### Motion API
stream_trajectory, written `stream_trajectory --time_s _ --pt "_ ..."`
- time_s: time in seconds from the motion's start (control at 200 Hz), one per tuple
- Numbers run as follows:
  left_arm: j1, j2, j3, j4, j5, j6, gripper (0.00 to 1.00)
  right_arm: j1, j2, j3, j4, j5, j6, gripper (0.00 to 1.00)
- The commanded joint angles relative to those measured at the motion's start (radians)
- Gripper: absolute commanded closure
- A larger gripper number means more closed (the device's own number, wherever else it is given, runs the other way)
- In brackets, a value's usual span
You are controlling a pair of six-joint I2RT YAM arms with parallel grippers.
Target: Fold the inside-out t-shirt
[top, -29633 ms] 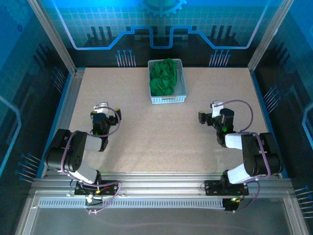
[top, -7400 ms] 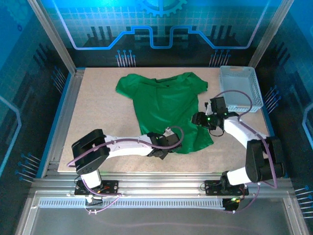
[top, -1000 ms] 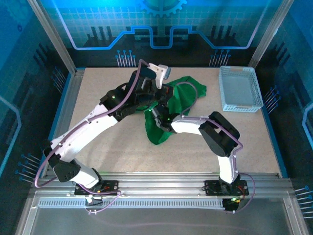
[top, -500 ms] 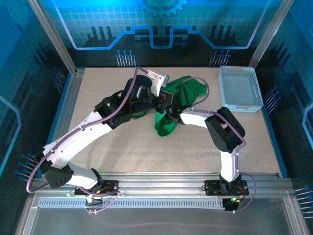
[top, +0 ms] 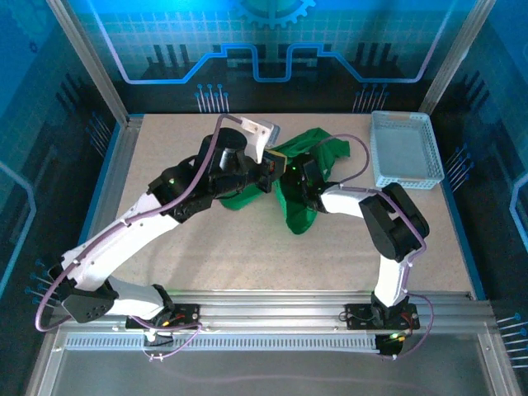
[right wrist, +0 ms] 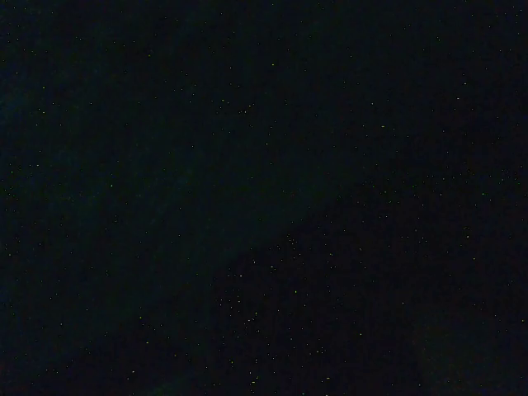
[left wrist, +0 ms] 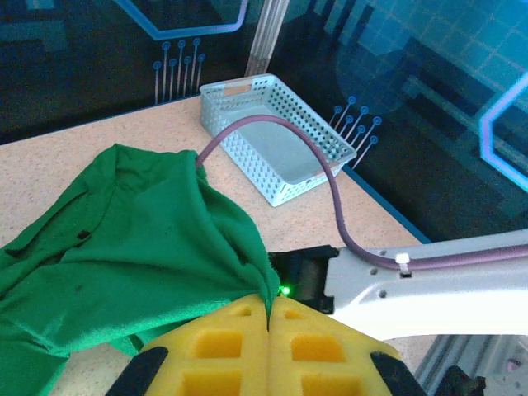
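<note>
Overhead and wrist views of the counter (top: 190, 247) during shirt handling. The shirt (top: 309, 153), bright green and bunched, lies at the far middle of the counter, lifted into a ridge where the two arms meet. One lobe hangs toward the near side and ends in a rounded edge (top: 297, 224) on the bare surface. The left tool (left wrist: 268, 312) has its yellow fingers (left wrist: 223, 346) pressed together on a fold of the shirt, and the cloth rises to a peak right at the fingertips. From above, this pinch sits over the shirt's middle. The left arm (top: 140, 219) crosses the counter diagonally from the near left corner. The right arm (top: 396, 227) bends at its elbow and reaches leftward. The right tool (top: 297, 175) is buried in the cloth just beside the left tool, its jaws spread wide, and whether they hold any cloth cannot be told. The right wrist view is dark. A purple cable (left wrist: 330, 177) arcs from the right arm over the shirt's right part. The white mesh basket (top: 402, 150) stands in the far right corner, near the counter's right edge. A narrow strip of bare counter separates it from the shirt's right sleeve. The shirt's far edge lies near the counter's far edge without reaching it. Open room lies on the left side beyond the left arm, and across the near half between the two arms.
</note>
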Motion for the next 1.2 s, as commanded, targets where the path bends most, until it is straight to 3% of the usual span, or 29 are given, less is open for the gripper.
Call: stream_trajectory --time_s 0.0,0.105,0.2,0.52,0.69,0.835,1.021,1.196 --pt "-0.031 -0.043 -0.001 0.070 0.041 0.038 1.00 -0.021 0.026 0.040 -0.012 -0.026 0.038 0.11" --pt "-0.027 -0.024 0.025 0.026 -0.048 0.048 1.00 -0.026 -0.008 -0.027 0.140 -0.137 -0.027 0.10" --pt "-0.008 -0.004 0.033 -0.012 -0.104 0.050 1.00 -0.020 -0.070 -0.107 0.194 -0.163 -0.073 0.09" --pt "0.032 0.012 0.017 -0.023 -0.115 0.052 1.00 -0.044 -0.153 -0.230 0.209 -0.143 -0.164 0.11" --pt "0.033 -0.004 0.005 -0.019 -0.125 0.061 1.00 -0.075 -0.161 -0.266 0.262 -0.199 -0.166 0.12" --pt "0.032 -0.020 -0.011 0.008 -0.062 0.059 1.00 -0.088 -0.143 -0.224 0.172 -0.172 -0.155 0.14" --pt "0.014 -0.022 -0.012 0.073 0.076 0.025 1.00 -0.070 -0.035 -0.015 -0.068 -0.090 -0.122 0.18" --pt "-0.062 0.010 0.039 0.083 0.067 0.032 1.00 -0.054 0.077 0.149 -0.210 -0.023 -0.030 0.15"
